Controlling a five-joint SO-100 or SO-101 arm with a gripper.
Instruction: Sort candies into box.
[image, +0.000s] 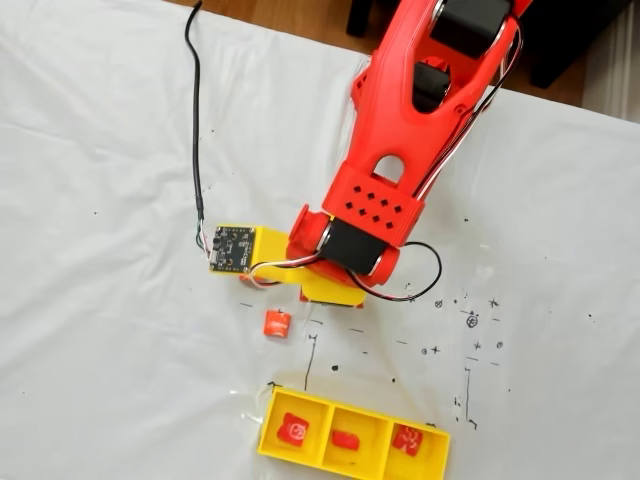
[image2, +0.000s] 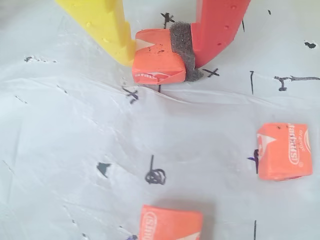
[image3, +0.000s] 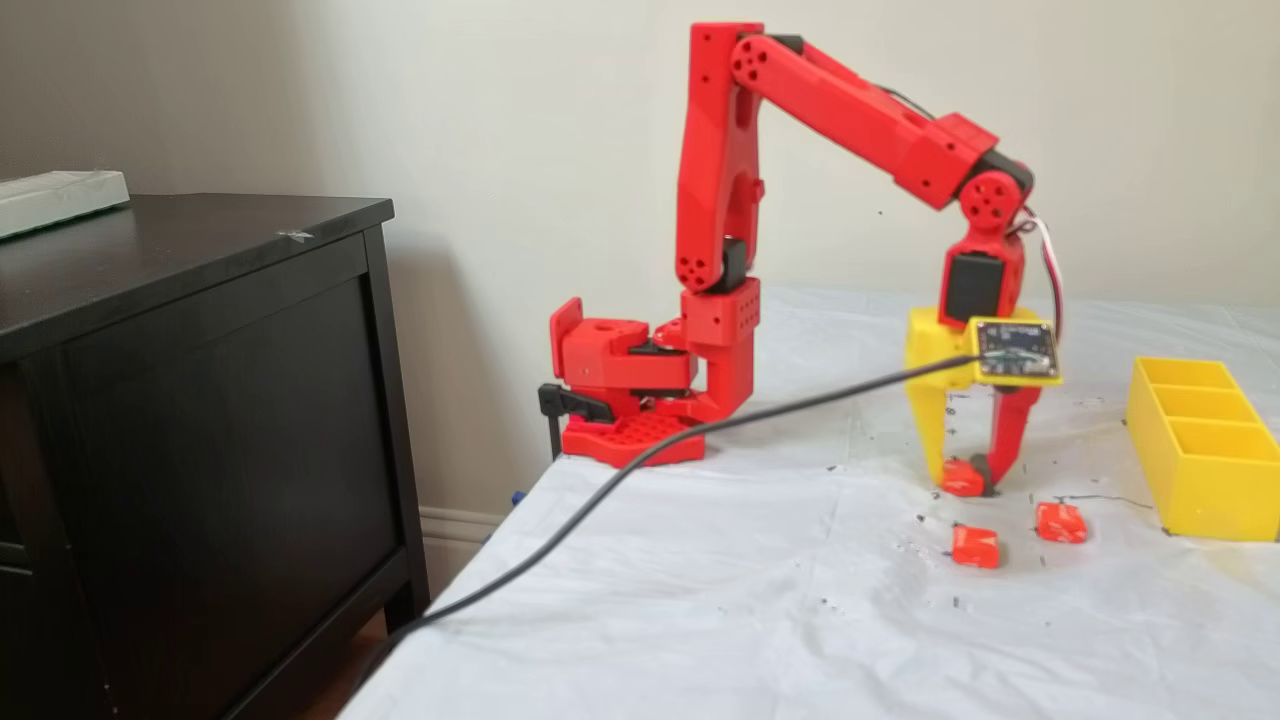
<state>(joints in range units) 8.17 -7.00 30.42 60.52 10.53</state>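
The gripper (image2: 159, 59) is clamped on one orange candy (image2: 157, 64) down at the white cloth (image2: 75, 150). Two more candies (image3: 975, 546) lie nearby, short of the yellow box (image3: 1200, 450).

I see one orange candy (image2: 159, 64) pinched on the cloth, two more (image2: 283, 151) (image2: 170, 223) lying loose nearby. My yellow box (image: 352, 466) holds one red candy (image: 293, 429) per compartment.

Orange candies (image2: 159, 64), yellow box (image3: 1200, 440), tool (image2: 160, 50) yellow and red, seemingly grey-padded.
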